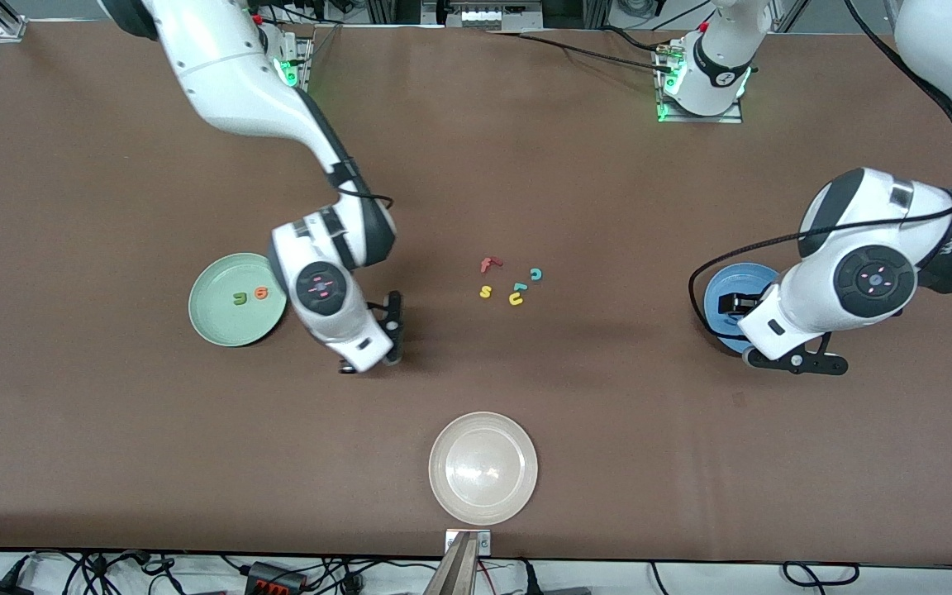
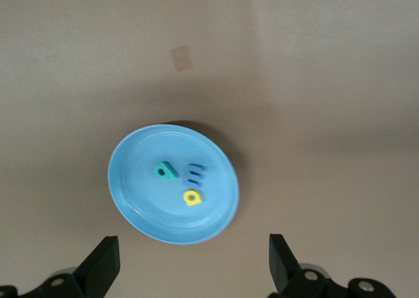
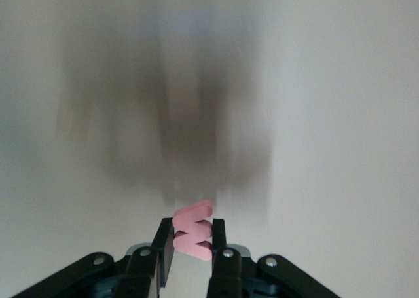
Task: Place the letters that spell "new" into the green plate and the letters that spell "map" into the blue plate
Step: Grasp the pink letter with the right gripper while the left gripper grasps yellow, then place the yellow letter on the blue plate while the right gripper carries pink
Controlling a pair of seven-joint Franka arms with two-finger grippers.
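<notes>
Now the right gripper (image 3: pixel 191 240) is clenched on the pink w (image 3: pixel 193 229), the letter pinched upright between its fingers. It hangs over bare table (image 1: pixel 112 165) just beside the green plate (image 1: pixel 216 326), which lies from it toward the right arm's end of the table. That plate already holds the dark green n (image 1: pixel 240 298) and the orange e (image 1: pixel 260 292), so the w looks like the last letter owed there, and the right arm is plainly the closer one. The left gripper (image 2: pixel 190 262) hovers released, jaws spread wide, above the blue plate (image 2: pixel 131 206), where the teal a (image 2: pixel 165 172), blue m (image 2: pixel 195 174) and yellow p (image 2: pixel 192 197) lie together.
</notes>
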